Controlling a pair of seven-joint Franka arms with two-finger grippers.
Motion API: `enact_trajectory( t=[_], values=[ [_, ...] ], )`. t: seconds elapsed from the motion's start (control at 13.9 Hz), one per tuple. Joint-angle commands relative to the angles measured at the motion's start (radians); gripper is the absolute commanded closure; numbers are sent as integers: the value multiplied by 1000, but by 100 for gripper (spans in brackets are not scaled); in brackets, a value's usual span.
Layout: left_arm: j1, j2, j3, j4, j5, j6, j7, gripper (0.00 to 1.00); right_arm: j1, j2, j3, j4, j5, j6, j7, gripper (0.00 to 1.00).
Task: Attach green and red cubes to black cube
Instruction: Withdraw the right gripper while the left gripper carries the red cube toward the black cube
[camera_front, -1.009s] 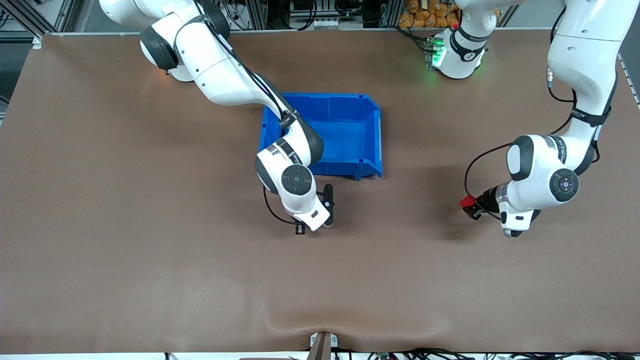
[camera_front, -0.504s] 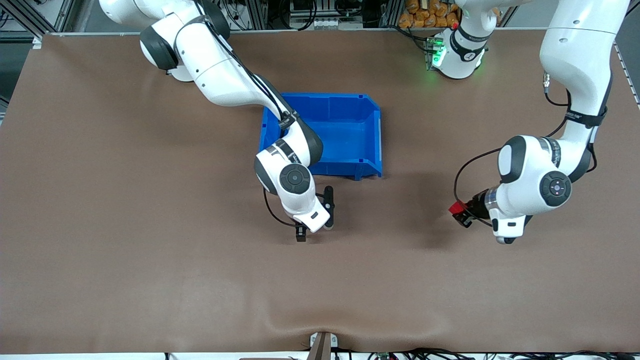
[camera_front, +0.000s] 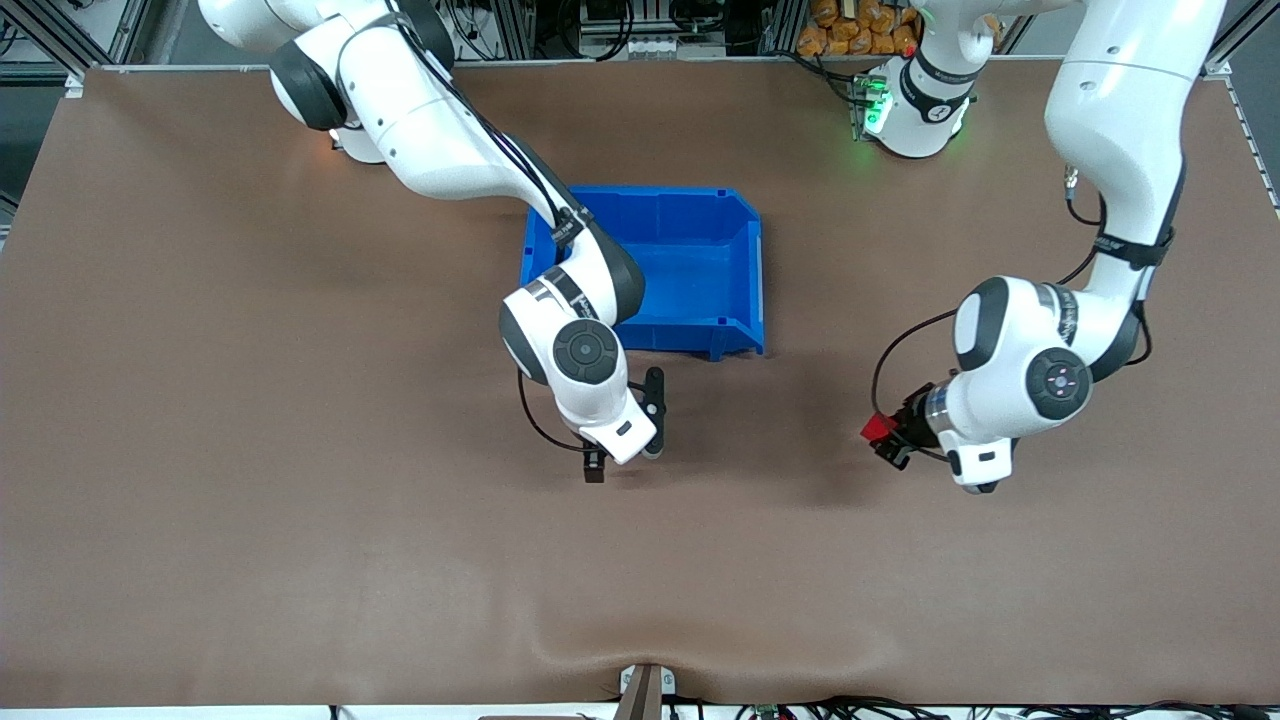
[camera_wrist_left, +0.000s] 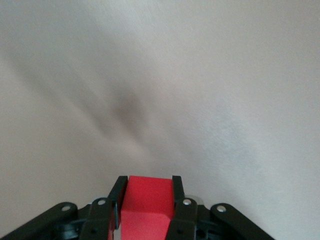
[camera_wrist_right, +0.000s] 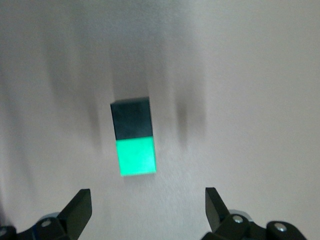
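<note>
Left fingers around red cube; right fingers apart above green cube.

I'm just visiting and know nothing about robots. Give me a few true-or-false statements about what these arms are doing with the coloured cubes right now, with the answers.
1. The left gripper is shut on the red cube. True.
2. The green cube sits apart from the black cube. False: they lie joined on the table.
3. The right gripper is open above that pair. True.
4. The blue bin holds the red cube. False: it is in the left gripper, over bare table.
</note>
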Motion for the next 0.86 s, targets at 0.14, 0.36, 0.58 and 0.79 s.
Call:
enact_trajectory(
  t=[0.14, 0.36, 0.58, 0.79],
  values=[
    [-129, 122, 4, 176, -45, -28, -277, 100, -149, -106, 18, -14, 1, -89, 9, 0],
    [-187, 165, 6, 233, -45, -27, -414, 100, -261, -164, 20, -14, 65, -146, 9, 0],
    [-238, 209, 6, 274, -42, -25, -520, 100, -400, -264, 18, -14, 123, -233, 9, 0],
    [-318, 243, 18, 320, -41, -21, -627, 100, -522, -374, 17, -14, 125, -308, 9, 0]
  ],
)
